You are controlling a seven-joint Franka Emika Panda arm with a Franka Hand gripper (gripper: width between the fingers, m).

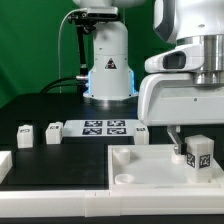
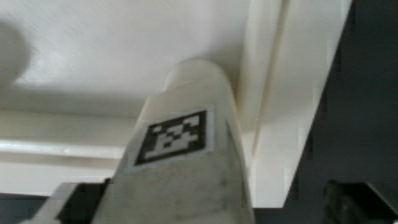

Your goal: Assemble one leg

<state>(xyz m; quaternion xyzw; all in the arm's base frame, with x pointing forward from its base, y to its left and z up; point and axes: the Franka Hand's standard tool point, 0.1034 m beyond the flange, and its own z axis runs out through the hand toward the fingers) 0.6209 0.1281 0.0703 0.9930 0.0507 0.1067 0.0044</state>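
Note:
A leg (image 1: 199, 153), a small white block with a black-and-white tag, stands upright on the large white table piece (image 1: 120, 170) near that piece's corner at the exterior view's right. My gripper (image 1: 190, 146) is lowered around the leg. In the wrist view the leg (image 2: 178, 150) runs between my fingers. One finger (image 2: 75, 205) lies against it, and the other finger (image 2: 361, 203) stands apart with a gap showing. The gripper (image 2: 214, 208) looks open. I cannot see whether the leg's foot sits in a socket.
Two more legs (image 1: 24, 136) (image 1: 53, 132) stand on the black table at the exterior view's left, and another (image 1: 142, 132) stands behind the table piece. The marker board (image 1: 104, 127) lies in front of the robot base (image 1: 108, 70). An open round socket (image 1: 124, 156) shows on the table piece.

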